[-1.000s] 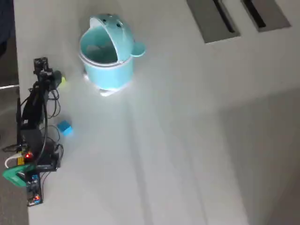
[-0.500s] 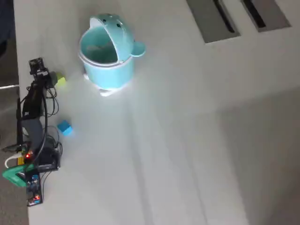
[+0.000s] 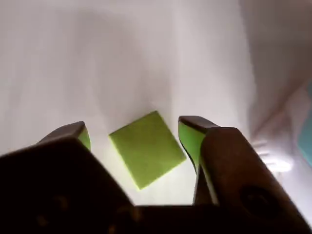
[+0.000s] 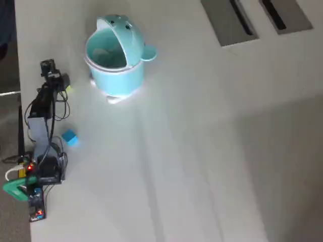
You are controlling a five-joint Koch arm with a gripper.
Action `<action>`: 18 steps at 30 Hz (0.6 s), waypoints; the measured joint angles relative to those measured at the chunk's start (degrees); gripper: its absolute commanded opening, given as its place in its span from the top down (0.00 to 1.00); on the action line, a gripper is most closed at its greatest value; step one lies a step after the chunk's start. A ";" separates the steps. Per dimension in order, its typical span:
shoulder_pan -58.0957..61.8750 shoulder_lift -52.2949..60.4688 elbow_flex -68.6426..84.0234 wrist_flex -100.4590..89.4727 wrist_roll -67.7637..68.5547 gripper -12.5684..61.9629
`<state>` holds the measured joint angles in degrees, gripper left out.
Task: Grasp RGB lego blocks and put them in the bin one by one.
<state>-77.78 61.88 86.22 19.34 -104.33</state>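
A green lego block (image 3: 147, 148) lies on the white table between my gripper's (image 3: 134, 127) two green-lined jaws, which stand apart on either side without touching it. In the overhead view the gripper (image 4: 61, 83) is at the left of the table, with a sliver of the green block (image 4: 68, 89) showing beside it. A blue lego block (image 4: 69, 137) lies on the table right of the arm. The light-teal whale bin (image 4: 132, 75) stands at the upper left with its lid flipped open. A pale shape shows inside, and I cannot tell what it is.
The arm's base with wires, a red light and a green clamp (image 4: 17, 188) sits at the table's left edge. Two dark slots (image 4: 232, 22) are set into the table at the upper right. A teal edge (image 3: 307, 131) shows at the right of the wrist view.
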 measured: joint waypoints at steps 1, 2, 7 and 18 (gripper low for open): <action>-0.09 -0.26 -0.09 -0.09 0.00 0.39; -0.09 -0.88 0.00 -0.26 0.00 0.40; -0.26 -2.29 0.00 -0.88 0.00 0.55; -0.79 11.25 3.34 6.33 -0.35 0.63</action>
<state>-78.57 73.12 89.56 25.66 -104.68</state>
